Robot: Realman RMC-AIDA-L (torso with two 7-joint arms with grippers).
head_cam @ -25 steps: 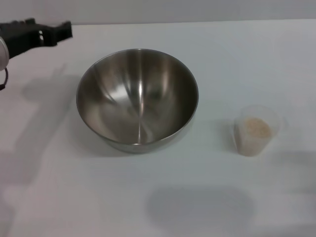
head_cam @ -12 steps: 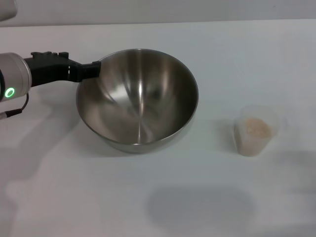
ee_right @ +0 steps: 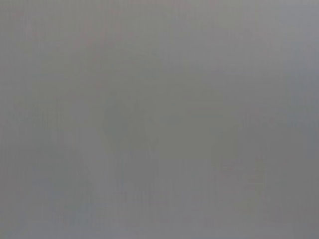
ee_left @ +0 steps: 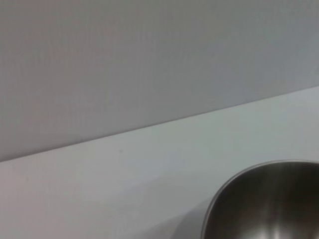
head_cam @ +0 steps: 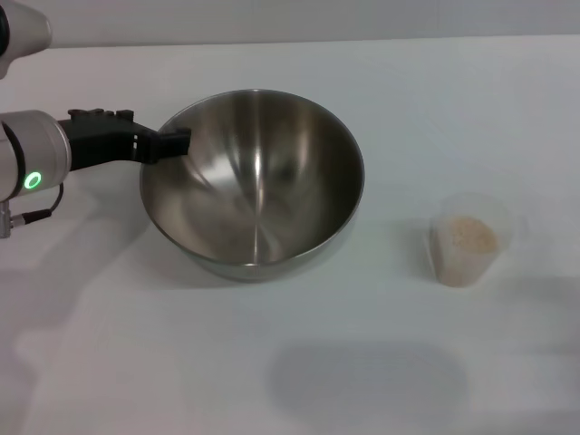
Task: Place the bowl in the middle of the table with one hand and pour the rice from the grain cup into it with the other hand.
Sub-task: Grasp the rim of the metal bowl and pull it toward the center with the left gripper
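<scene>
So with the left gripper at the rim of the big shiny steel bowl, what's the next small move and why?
Probably close the left gripper on the near-left rim of the large stainless-steel mixing bowl: its black fingertips sit right at that rim, though a grip isn't visible. The small clear plastic cup of rice stands untouched on the white table.

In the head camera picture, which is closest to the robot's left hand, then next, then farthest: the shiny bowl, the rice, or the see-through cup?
1. The bowl: the left gripper is right at its left rim.
2 and 3. The grain cup and the rice: both far off on the right side of the table. The rice sits inside the cup, so they are too close to rank.
</scene>
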